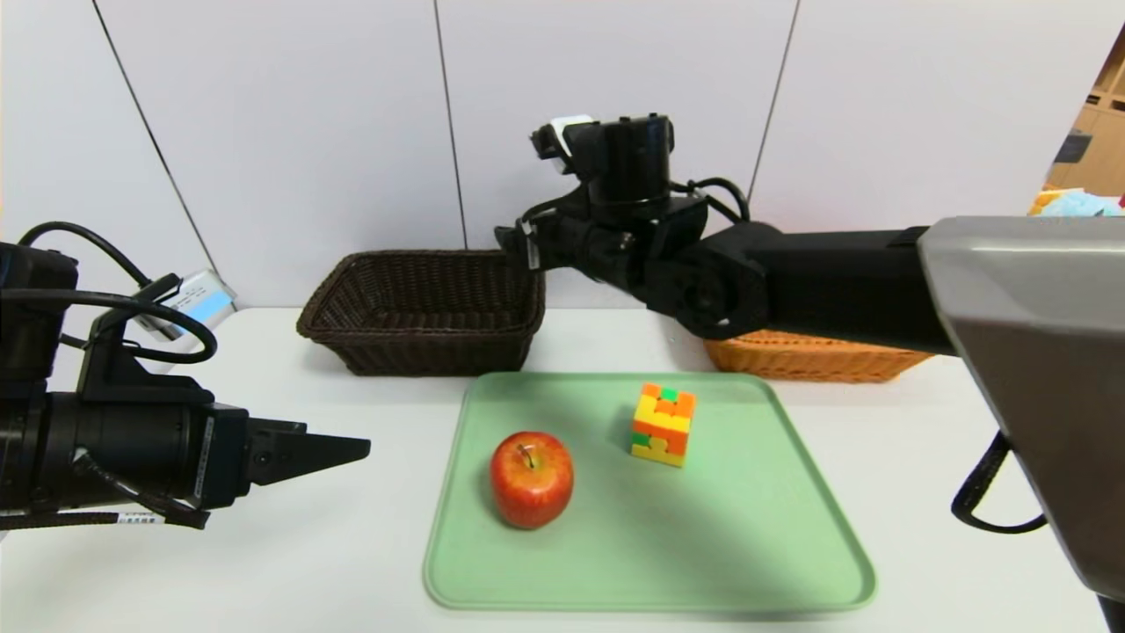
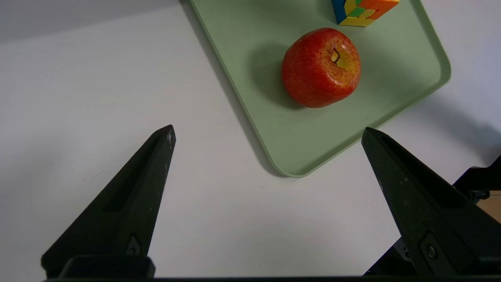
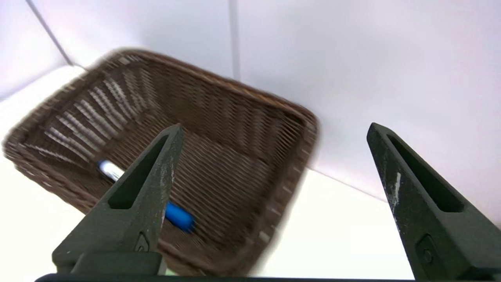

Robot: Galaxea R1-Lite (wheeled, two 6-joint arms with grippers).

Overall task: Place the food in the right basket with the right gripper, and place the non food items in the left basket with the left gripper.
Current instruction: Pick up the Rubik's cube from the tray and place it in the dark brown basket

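Observation:
A red apple (image 1: 531, 479) (image 2: 321, 66) and a multicoloured puzzle cube (image 1: 664, 424) (image 2: 364, 11) rest on a green tray (image 1: 747, 545) (image 2: 297, 149). My right arm reaches across to the dark brown left basket (image 1: 422, 312) (image 3: 235, 129); the right gripper (image 1: 514, 246) (image 3: 274, 125) hovers open and empty over that basket's right rim. A white marker with a blue cap (image 3: 178, 215) lies on the basket's floor. My left gripper (image 1: 352, 451) (image 2: 268, 131) stands open over the bare table left of the tray. The light orange right basket (image 1: 809, 356) is mostly hidden behind the right arm.
The white table (image 1: 264, 571) meets a white panelled wall just behind both baskets. The right arm's dark forearm and grey shell (image 1: 1011, 308) span the right side above the tray's far corner.

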